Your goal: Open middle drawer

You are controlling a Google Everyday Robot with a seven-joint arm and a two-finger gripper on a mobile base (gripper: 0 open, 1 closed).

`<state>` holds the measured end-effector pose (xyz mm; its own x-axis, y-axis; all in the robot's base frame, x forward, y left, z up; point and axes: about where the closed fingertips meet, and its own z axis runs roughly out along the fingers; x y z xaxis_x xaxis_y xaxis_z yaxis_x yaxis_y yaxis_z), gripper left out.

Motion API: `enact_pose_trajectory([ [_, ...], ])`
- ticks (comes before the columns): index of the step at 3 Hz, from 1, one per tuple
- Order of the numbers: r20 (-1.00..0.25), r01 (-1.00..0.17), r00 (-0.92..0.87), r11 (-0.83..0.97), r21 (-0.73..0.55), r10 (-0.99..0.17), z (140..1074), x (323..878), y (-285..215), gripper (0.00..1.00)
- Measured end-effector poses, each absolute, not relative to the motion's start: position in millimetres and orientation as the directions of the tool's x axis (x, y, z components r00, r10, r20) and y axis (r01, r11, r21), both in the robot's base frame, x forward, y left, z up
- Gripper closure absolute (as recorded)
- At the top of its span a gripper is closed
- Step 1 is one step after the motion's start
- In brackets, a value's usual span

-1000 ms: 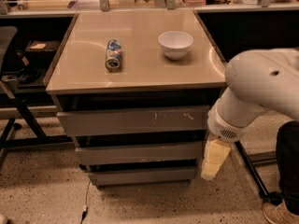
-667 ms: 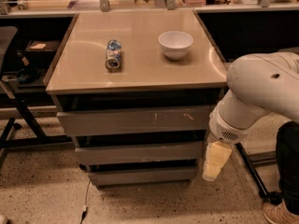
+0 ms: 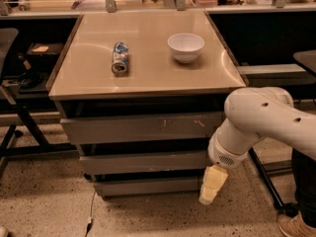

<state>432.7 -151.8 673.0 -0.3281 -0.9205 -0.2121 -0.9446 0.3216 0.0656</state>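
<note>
Middle drawer (image 3: 143, 162): second of three grey fronts in the cabinet (image 3: 148, 58), right end hidden behind your arm (image 3: 256, 117). Gripper (image 3: 213, 184): hangs beside that end, pointing down; you cannot tell whether it is parted or closed.

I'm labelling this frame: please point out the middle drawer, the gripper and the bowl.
middle drawer (image 3: 143, 162): camera view, centre of its grey front.
gripper (image 3: 209, 195): camera view, its cream tip, just below that drawer's right end.
bowl (image 3: 185, 48): camera view, white outer wall.
</note>
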Motion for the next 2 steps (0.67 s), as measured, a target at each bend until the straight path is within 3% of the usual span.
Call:
enact_pose_trajectory([
  [2,-0.236,-0.926,-0.376,0.358,0.119,-0.896,570,466,-129,0.0],
])
